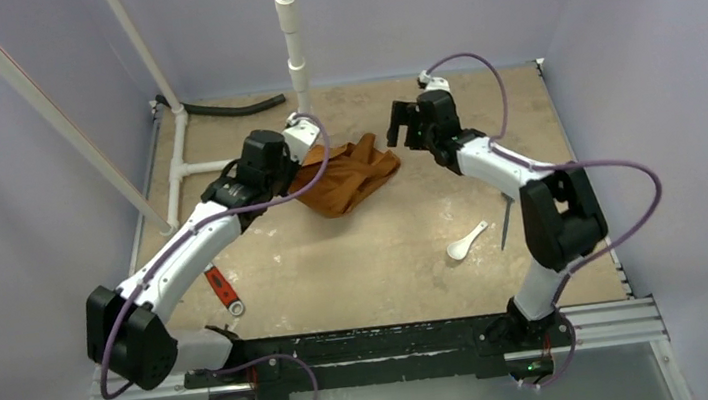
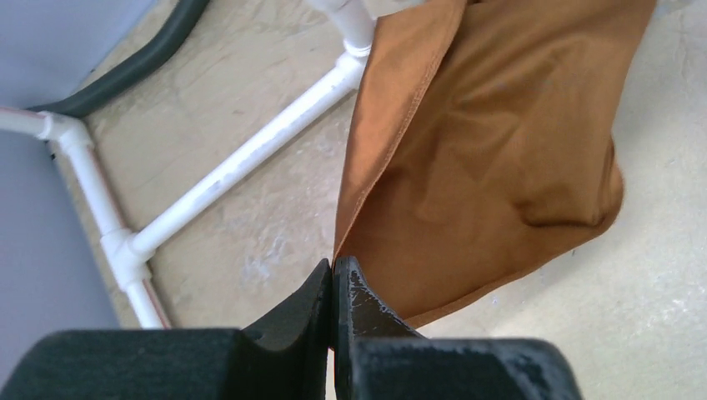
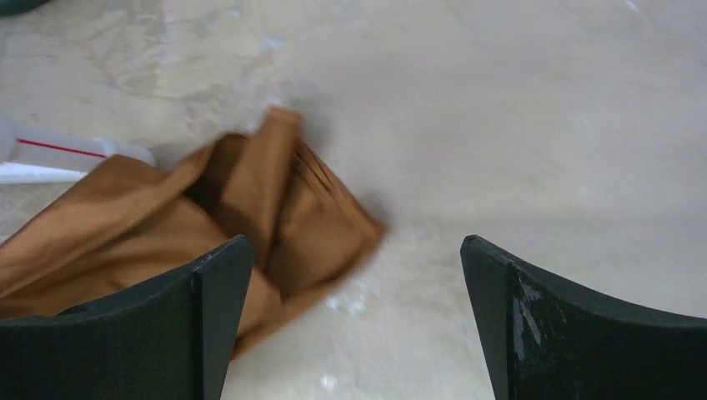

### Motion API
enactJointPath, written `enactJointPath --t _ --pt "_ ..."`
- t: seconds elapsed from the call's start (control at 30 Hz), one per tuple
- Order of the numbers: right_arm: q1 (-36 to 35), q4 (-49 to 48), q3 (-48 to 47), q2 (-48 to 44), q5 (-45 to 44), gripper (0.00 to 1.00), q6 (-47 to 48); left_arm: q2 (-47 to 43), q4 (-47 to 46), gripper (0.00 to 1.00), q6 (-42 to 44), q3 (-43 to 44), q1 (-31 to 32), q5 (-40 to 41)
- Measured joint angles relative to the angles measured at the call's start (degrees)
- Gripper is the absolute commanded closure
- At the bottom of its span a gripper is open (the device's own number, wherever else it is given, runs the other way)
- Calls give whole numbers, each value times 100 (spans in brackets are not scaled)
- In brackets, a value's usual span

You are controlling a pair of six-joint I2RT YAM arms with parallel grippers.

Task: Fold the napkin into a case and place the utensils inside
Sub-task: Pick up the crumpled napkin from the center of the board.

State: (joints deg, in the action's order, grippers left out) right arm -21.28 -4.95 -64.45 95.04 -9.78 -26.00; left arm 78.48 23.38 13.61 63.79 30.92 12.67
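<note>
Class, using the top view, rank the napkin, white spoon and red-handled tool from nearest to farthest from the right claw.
1. Napkin, just left of the right claw.
2. White spoon, toward the right arm's base.
3. Red-handled tool, near left.

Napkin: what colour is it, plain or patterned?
The napkin is plain rust-orange, with no pattern; it shows best in the left wrist view.

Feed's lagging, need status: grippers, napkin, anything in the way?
Left gripper shut on napkin edge. Right gripper open, empty, beside it. Napkin crumpled, not yet folded. White pipe close by.
</note>
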Motion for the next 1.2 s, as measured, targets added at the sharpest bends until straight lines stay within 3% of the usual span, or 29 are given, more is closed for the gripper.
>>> enactJointPath --t 0.37,0.87,0.97,1.1,1.17,1.2 --pt "-680 -15 -2638 2625 579 1 750 -1137 160 100 398 -706 -157 249" --pt "-1563 -931 -2079 2855 1611 4 2090 -1180 155 100 461 -841 -240 289" --pt "-1572 -988 -1989 2865 1648 22 2068 -1198 155 100 463 -841 -240 289" --pt "-1530 -1174 -1950 2879 1622 68 1934 -1209 155 100 470 -841 -243 286" --pt "-1515 -1311 -1875 2879 1558 100 1840 -1209 153 100 505 -841 -243 284" --pt "-1508 -1362 -1827 2879 1534 100 1825 -1209 151 100 507 -841 -243 284"
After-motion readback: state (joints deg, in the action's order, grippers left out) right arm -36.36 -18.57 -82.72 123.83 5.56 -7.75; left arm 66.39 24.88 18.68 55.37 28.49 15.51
